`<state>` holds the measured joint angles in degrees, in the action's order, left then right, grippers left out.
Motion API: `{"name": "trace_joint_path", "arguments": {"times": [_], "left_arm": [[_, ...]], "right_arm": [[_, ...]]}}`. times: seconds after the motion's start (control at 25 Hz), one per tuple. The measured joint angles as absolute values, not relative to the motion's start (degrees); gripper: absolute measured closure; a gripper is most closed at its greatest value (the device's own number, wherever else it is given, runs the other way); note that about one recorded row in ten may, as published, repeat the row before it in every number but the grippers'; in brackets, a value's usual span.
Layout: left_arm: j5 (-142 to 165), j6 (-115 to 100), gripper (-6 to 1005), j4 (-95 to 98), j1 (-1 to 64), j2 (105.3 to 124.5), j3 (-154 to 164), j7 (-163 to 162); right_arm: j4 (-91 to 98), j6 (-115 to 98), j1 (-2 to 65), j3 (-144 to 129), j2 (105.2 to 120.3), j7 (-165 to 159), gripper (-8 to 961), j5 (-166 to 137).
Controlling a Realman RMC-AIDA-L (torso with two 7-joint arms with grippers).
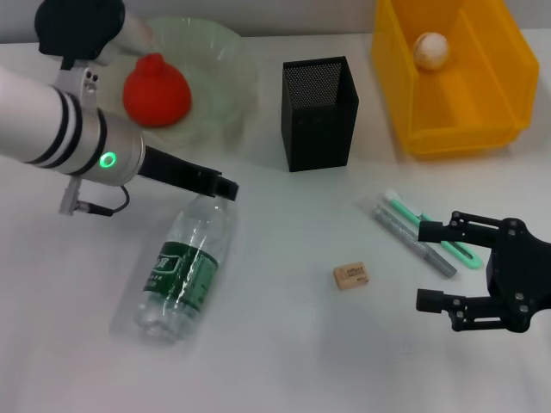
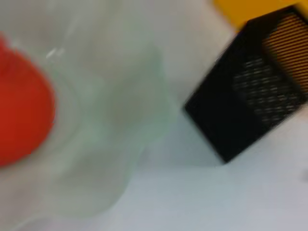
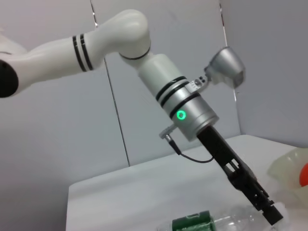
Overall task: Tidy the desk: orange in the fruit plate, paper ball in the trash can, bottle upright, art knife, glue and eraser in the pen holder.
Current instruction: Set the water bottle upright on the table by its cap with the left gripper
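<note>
While the orange (image 1: 156, 93) already sits in the fruit plate (image 1: 225, 52) at the upper left of the head view and the paper ball (image 1: 430, 50) lies in the trash can (image 1: 482, 129) at the upper right, the bottle (image 1: 183, 268) is still down on its side at lower centre-left; its long axis runs diagonally, the neck end toward the upper right, the base toward the lower left. The left gripper (image 1: 217, 186) hangs right at that neck end, far nearer than the right gripper (image 1: 436, 265); whether its fingers are parted or closed I cannot tell. The right gripper waits with fingers spread wide at the lower right, holding nothing; the eraser (image 1: 351, 275) lies just to its left, the pen holder (image 1: 319, 112) above at centre.
</note>
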<state>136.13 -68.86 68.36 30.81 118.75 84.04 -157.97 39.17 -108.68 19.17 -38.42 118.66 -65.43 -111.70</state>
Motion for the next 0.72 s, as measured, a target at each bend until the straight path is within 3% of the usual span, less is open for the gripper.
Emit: {"name": "trace_joint_path", "arguments": {"times": [0.44,0.72], "left_arm": [[113.4,-71.0,550,71.6,19.4,118.53,77.2,-129.5],[100.6,-81.9,554,60.8,18.2,118.44,61.6,-110.3]], "right_arm": [[35.4,-113.3,19.5,-30.5,119.08,-65.4,111,-111.6],[31.6,-114.6,20.3,-28.4,119.09,-66.6,112,-109.4]]}}
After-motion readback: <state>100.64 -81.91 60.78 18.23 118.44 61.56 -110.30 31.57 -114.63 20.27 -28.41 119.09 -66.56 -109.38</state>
